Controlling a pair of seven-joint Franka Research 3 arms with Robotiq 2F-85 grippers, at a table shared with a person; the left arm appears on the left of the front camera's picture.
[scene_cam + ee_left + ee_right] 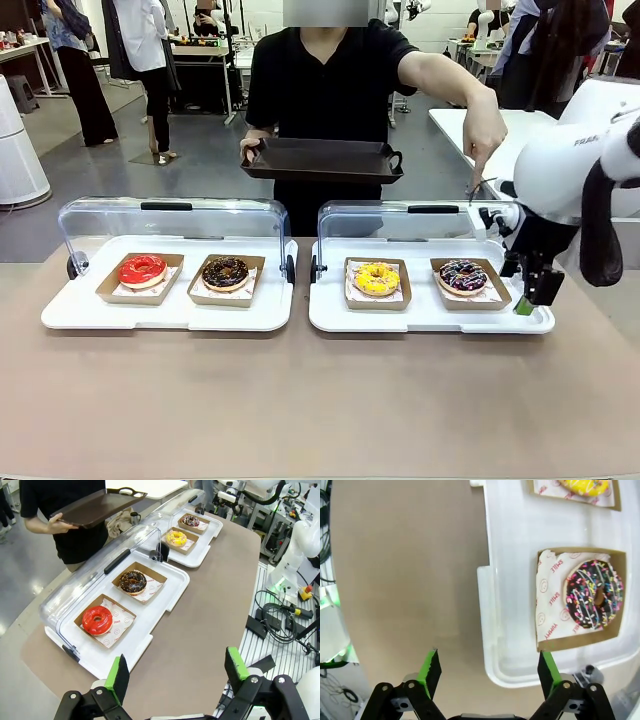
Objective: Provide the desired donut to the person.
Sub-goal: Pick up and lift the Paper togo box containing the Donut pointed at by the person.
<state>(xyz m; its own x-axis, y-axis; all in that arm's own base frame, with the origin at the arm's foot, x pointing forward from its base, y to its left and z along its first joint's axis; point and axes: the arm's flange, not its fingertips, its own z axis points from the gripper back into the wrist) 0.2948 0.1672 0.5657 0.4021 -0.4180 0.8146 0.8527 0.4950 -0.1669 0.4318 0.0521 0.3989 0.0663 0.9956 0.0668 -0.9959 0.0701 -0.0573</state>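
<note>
The person (330,80) in a black T-shirt stands at the far side, holding a dark serving tray (322,160) in one hand. The other hand (487,140) points a finger down over the sprinkled chocolate donut (462,275) (594,595) (190,520). Along the row are a yellow donut (377,277) (176,537), a chocolate donut (225,271) (132,581) and a red donut (142,269) (97,619). My right gripper (535,295) (490,672) hangs open over the right end of the right tray, beside the sprinkled donut. My left gripper (175,672) is open above the table, short of the red donut.
Two white display trays (170,315) (430,320) hold the donuts in brown paper boats, their clear lids (170,220) swung back. Bare brown table lies in front of them. Cables and gear (280,620) lie off the table's end.
</note>
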